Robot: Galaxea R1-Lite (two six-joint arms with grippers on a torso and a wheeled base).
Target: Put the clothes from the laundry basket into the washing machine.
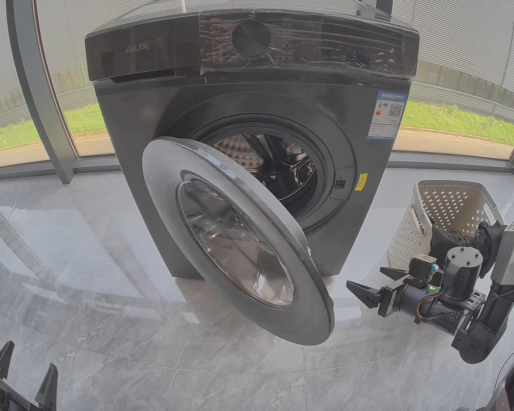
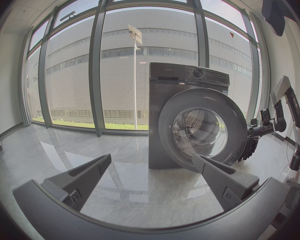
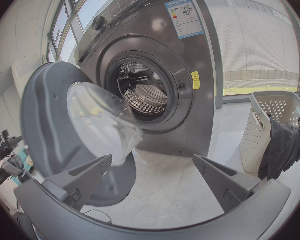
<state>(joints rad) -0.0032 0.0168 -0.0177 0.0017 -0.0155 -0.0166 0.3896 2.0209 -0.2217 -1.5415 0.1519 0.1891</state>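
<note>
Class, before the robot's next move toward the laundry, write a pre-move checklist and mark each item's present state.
1. The washing machine door is swung open: ok.
2. The drum mouth is unblocked: ok.
3. The right gripper is open and empty: ok.
4. The dark garment hangs over the laundry basket rim, graspable: ok.
5. More clothes deeper inside: cannot tell.
6. The left gripper is open, clear of the door: ok.

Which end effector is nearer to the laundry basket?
Right. The right end effector is just beside the laundry basket; the left end effector is far off to the left, beyond the open washing machine door.
</note>
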